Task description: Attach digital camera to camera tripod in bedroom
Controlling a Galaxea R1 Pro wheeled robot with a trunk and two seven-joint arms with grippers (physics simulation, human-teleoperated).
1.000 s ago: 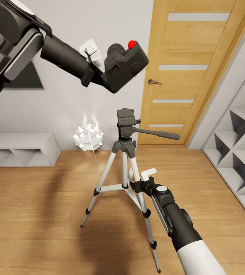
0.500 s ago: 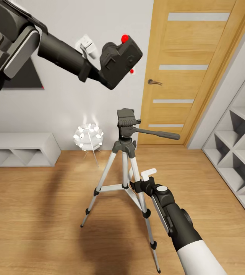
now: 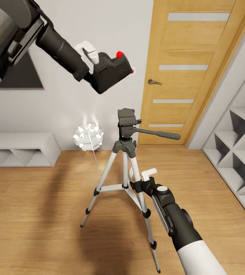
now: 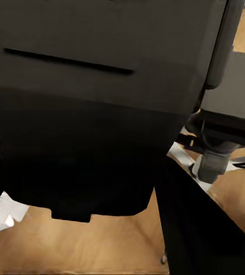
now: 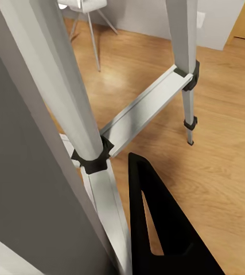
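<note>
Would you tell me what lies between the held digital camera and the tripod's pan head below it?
Nothing: in the head view, bare white wall shows between the digital camera and the camera tripod head.

Camera (image 3: 109,72) dark grey-black, bright red button on top. Tripod (image 3: 127,168) silver legs, black joints and feet, dark grey head, black handle. Door (image 3: 193,72) honey wood with pale grey horizontal stripes. Walls light grey-white. Floor (image 3: 42,214) light wood planks. Shelves (image 3: 240,152) white-grey. Lamp (image 3: 88,136) white. Right arm (image 3: 183,233) black, white further back.
</note>
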